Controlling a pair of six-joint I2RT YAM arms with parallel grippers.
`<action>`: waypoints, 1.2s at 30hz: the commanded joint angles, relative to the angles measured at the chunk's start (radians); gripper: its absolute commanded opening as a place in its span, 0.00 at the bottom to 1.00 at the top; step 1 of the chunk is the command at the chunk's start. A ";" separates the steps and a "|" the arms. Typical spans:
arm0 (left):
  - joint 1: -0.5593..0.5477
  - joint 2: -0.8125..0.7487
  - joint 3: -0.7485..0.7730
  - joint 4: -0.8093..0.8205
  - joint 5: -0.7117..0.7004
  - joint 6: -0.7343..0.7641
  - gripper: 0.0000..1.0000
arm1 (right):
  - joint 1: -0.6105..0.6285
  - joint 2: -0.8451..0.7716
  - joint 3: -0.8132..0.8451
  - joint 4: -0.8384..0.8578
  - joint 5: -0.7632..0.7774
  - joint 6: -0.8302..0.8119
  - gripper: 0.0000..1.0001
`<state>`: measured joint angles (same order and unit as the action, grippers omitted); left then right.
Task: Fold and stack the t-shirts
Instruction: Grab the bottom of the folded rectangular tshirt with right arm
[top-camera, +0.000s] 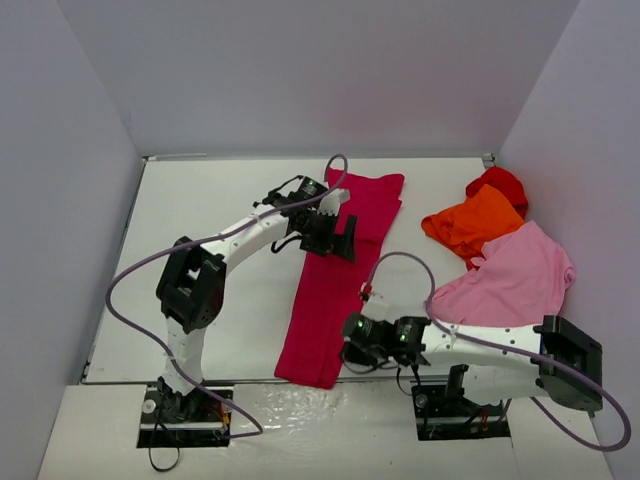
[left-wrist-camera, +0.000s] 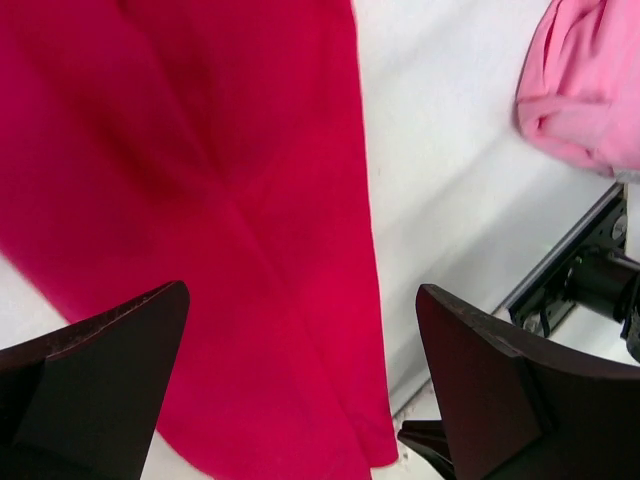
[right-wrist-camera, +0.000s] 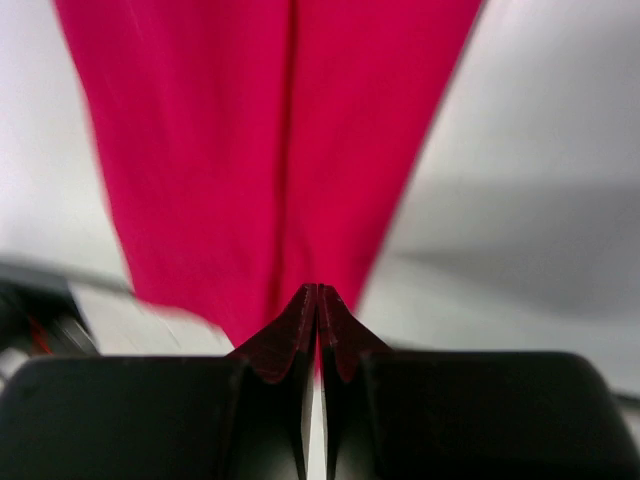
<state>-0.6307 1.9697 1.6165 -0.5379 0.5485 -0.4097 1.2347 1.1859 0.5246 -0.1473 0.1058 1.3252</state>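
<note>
The crimson-magenta t-shirt (top-camera: 325, 300) lies flat as a long narrow strip running from the back middle of the table to its front edge. It also shows in the left wrist view (left-wrist-camera: 200, 150) and the right wrist view (right-wrist-camera: 250, 130). My left gripper (top-camera: 338, 245) is open and empty, hovering over the strip's upper half (left-wrist-camera: 303, 290). My right gripper (top-camera: 350, 345) is shut at the strip's lower right edge, its tips (right-wrist-camera: 318, 290) together; I see no cloth between them. The orange t-shirt (top-camera: 475, 222), red t-shirt (top-camera: 500, 183) and light pink t-shirt (top-camera: 515, 280) lie crumpled at the right.
White walls close in the table at left, back and right. The pink shirt (left-wrist-camera: 585, 80) lies close to the right arm. The right arm's black base mount (left-wrist-camera: 590, 270) sits at the table's front edge. Purple cables loop off both arms.
</note>
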 joint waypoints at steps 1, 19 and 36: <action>0.002 0.074 0.193 0.013 -0.019 0.066 0.97 | -0.229 -0.051 0.209 -0.194 0.206 -0.241 0.00; 0.207 0.091 0.221 0.553 0.314 -0.381 0.97 | -0.551 -0.042 0.393 -0.315 0.190 -0.586 0.00; 0.321 -0.092 -0.305 2.116 0.311 -1.469 0.97 | -0.702 -0.078 0.495 -0.320 0.053 -0.781 0.35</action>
<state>-0.3130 1.8748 1.3154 1.1575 0.8521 -1.7120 0.5670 1.1366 0.9399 -0.4843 0.2290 0.6027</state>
